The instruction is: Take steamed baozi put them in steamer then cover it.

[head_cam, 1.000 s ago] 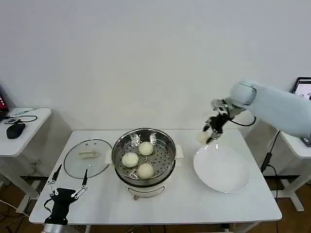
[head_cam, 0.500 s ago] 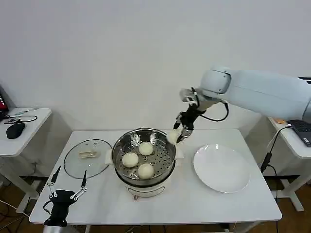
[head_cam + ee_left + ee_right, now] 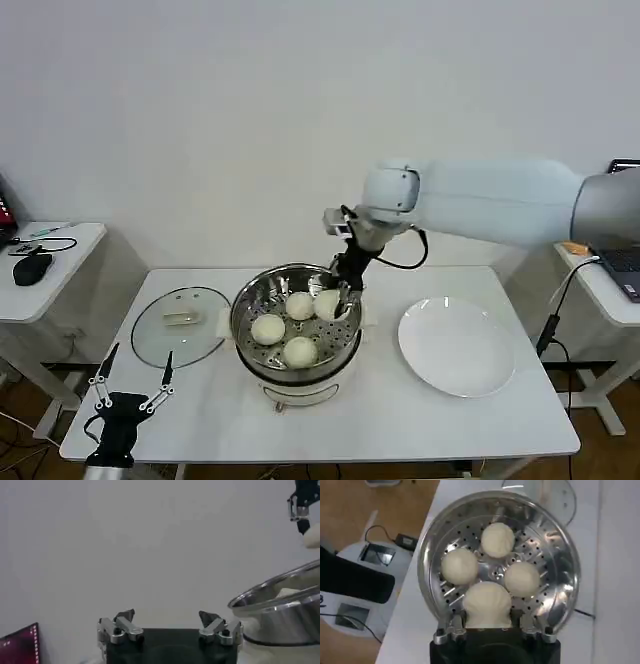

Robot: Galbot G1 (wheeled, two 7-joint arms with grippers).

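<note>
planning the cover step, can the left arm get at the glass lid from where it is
Probably yes: the left gripper hangs open at the table's front-left corner, the glass lid lies flat just beyond it, and nothing stands between them.

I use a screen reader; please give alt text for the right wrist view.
The right gripper holds a steamed baozi just above the steamer, where three more baozi already rest on the perforated tray. Beyond the steamer's rim lie the white table and part of a glass lid.
</note>
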